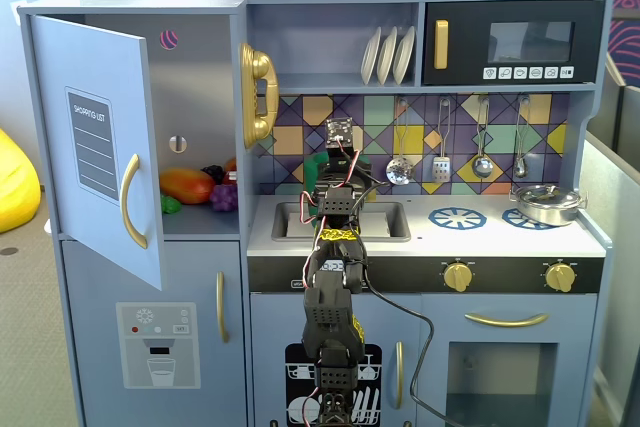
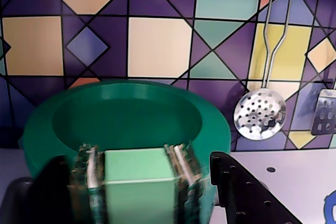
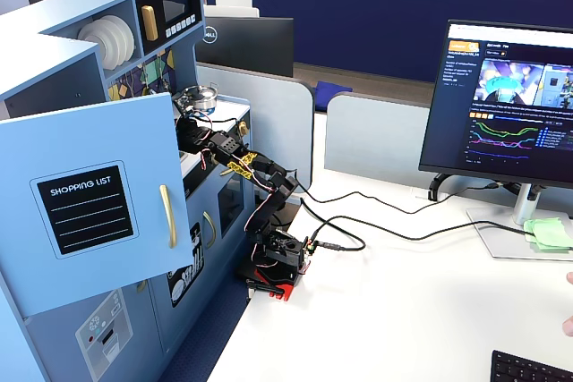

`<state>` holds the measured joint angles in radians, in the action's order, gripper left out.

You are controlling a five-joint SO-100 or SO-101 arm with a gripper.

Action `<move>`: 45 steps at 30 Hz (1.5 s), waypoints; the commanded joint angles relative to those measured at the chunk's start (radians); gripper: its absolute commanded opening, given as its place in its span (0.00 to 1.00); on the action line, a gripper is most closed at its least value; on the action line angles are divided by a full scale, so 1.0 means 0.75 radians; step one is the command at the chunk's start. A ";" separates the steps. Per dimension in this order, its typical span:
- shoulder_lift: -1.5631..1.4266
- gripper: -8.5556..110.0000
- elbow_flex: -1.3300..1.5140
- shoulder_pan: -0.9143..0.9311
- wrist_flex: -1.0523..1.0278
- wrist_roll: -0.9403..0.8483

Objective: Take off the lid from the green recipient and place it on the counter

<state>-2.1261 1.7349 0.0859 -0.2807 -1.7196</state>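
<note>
In the wrist view, the gripper (image 2: 139, 182) pinched the lid's (image 2: 126, 124) pale handle bar (image 2: 139, 167) at 6 o'clock; the pot beneath was hidden. A straight lift before swinging toward the counter (image 2: 294, 182) would probably suit best.

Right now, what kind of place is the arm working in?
Probably an office demo setup: a toy kitchen pushed against a white desk with a computer monitor. In a fixed view, the play worktop has a sink and a silver pan.
</note>
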 commanded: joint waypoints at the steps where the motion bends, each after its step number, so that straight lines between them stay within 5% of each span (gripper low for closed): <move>1: -0.004 0.07 -0.117 -0.016 -0.031 -0.074; 18: 0.006 0.07 -0.350 0.070 -0.049 -0.031; 32: -0.092 0.07 -0.323 0.667 -0.229 0.184; 45: 0.049 0.07 0.278 0.699 0.448 0.088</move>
<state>-2.1138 1.9067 0.6059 -0.0982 -1.6168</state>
